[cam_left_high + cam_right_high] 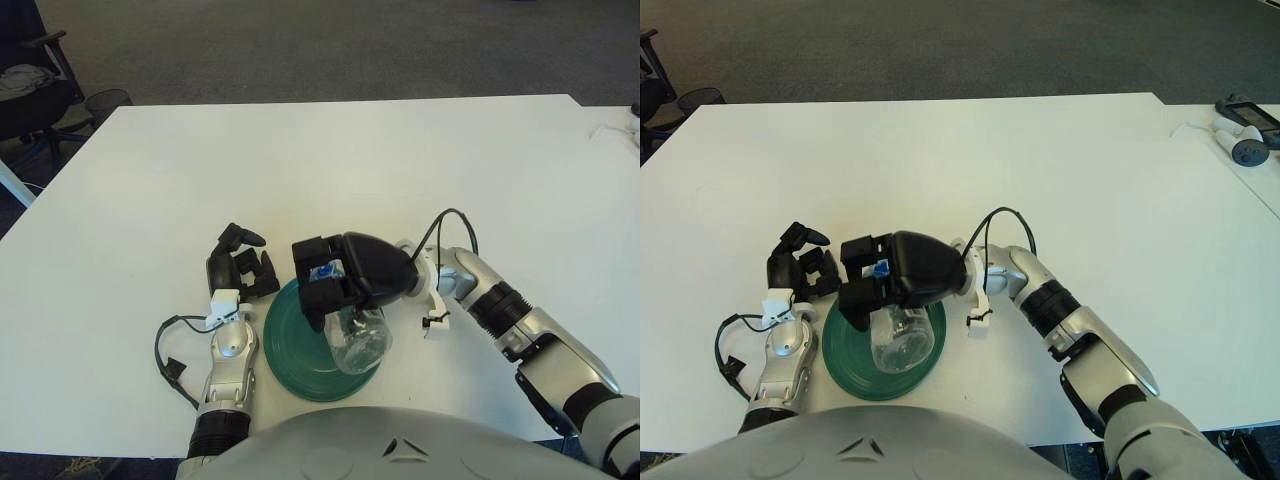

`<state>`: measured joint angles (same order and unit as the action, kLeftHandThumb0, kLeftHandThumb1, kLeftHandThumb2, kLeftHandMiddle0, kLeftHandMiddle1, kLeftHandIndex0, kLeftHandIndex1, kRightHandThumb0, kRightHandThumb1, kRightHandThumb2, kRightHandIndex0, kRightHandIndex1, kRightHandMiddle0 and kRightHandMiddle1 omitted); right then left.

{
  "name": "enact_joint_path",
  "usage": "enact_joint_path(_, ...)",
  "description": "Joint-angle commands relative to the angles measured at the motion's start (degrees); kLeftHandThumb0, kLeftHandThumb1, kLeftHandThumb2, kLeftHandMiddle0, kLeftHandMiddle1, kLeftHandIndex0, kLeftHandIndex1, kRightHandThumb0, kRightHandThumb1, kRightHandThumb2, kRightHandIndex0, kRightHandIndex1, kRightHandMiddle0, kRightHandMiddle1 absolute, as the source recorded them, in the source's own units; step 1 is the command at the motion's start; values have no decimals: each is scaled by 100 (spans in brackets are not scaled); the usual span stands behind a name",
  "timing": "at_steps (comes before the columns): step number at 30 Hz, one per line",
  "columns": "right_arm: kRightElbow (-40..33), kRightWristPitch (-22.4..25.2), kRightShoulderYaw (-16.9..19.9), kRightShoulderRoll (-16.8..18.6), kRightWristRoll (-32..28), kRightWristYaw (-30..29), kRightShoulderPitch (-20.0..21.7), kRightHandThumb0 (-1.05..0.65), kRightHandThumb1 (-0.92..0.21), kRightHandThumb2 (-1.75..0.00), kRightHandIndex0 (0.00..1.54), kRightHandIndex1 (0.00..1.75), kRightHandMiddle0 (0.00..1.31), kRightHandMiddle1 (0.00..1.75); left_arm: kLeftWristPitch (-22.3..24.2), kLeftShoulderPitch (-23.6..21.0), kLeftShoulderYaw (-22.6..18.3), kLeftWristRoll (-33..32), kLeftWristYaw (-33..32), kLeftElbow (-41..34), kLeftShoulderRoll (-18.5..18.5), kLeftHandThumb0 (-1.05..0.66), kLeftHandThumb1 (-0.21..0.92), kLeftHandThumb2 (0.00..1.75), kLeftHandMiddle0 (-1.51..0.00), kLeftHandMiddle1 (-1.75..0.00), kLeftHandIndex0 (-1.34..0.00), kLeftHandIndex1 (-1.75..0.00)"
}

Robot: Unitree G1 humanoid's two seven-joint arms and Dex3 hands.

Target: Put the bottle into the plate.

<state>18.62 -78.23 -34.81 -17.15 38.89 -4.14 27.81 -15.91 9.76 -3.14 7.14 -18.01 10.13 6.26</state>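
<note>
The right hand (pixel 345 280) reaches in from the right and sits over the green plate (pixel 295 350). Its black fingers (pixel 318 290) are curled around a clear plastic bottle (pixel 358 342). The bottle pokes out from under the hand on the near side. Its blue cap (pixel 322 271) peeks out between the fingers on the far side of the hand. The fingers wrap the top part of the bottle, and the see-through body hangs below them, over the right half of the plate. From the pictures you cannot tell if the bottle touches the plate or is just above it.

The plate lies on the white table (pixel 300 170), near the robot's body. The left hand (pixel 238 268) shows just beside the plate, on its left side. Its fingers are bent in a loose curl and hold nothing. A black cable (pixel 165 355) loops out by the left wrist.

Far off on the right edge of the table, in the right eye view, lies a small white and grey thing (pixel 1243 142) with a cord. A dark chair (pixel 30 90) stands on the floor past the far left corner of the table.
</note>
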Motion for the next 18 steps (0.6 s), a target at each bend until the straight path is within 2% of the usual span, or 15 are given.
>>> enact_joint_path(1,-90,-66,205,124,293,75,-43,-40,-31,-132,122,175,59,174,261,132,2,28,-38,113,41,-57,9,160,-133,-175,-80,-175)
enact_joint_path(5,-175,-22,279,156,530,140,-148,-45,-36,-126,126,175,57,175,304,127,13,42,-54,92,57,-57,9,160,-133,-175,-80,-175)
enact_joint_path(11,-199,19,388,185,792,132,-160,-46,-37,-124,126,175,57,175,277,103,26,45,-67,128,59,-57,9,160,-133,-175,-80,-175)
enact_joint_path(18,88,-91,625,385,1374,-306,82,-46,-37,-125,125,175,57,175,218,83,16,57,-85,199,33,-57,9,160,-133,-175,-80,-175)
